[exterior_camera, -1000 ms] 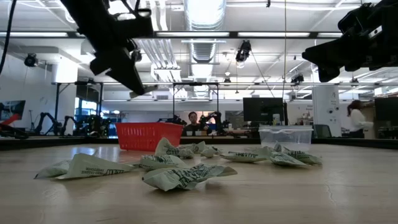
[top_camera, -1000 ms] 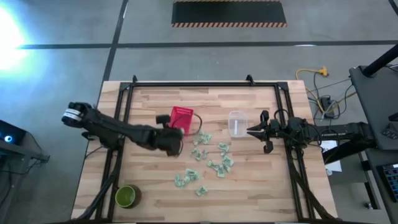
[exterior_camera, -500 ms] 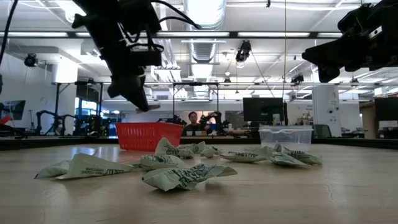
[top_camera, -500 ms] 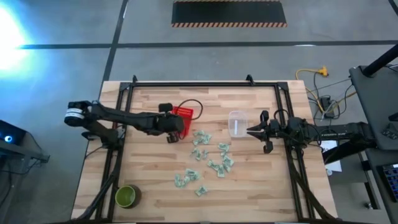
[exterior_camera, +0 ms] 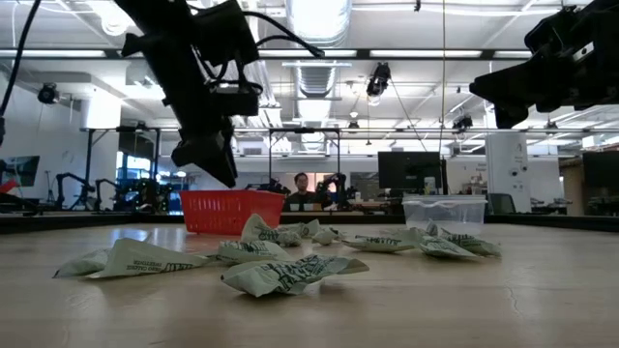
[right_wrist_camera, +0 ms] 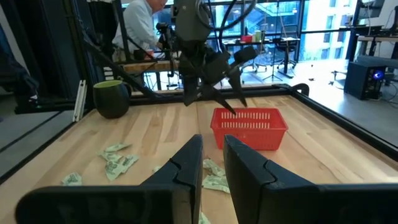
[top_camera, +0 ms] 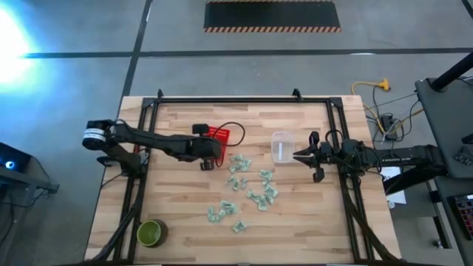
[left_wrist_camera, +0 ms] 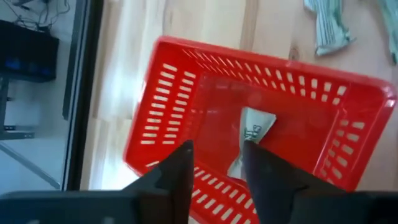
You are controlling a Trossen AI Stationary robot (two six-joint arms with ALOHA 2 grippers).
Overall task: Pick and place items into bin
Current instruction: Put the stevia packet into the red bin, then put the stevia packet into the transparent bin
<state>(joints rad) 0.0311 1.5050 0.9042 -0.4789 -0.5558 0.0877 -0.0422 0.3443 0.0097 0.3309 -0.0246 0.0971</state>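
Left gripper (left_wrist_camera: 214, 168) now over basket (left_wrist_camera: 186, 81); 1 packet (left_wrist_camera: 252, 140) inside

A round green bowl (top_camera: 150, 233) sat at the table's near-left corner. A clear plastic tub (top_camera: 281, 145) stood right of centre.

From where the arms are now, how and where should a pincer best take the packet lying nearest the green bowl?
Probably from straight above, pinching the raised crumpled middle of that packet. It lies flat on the table at the pile's edge, touching the packet next to it.
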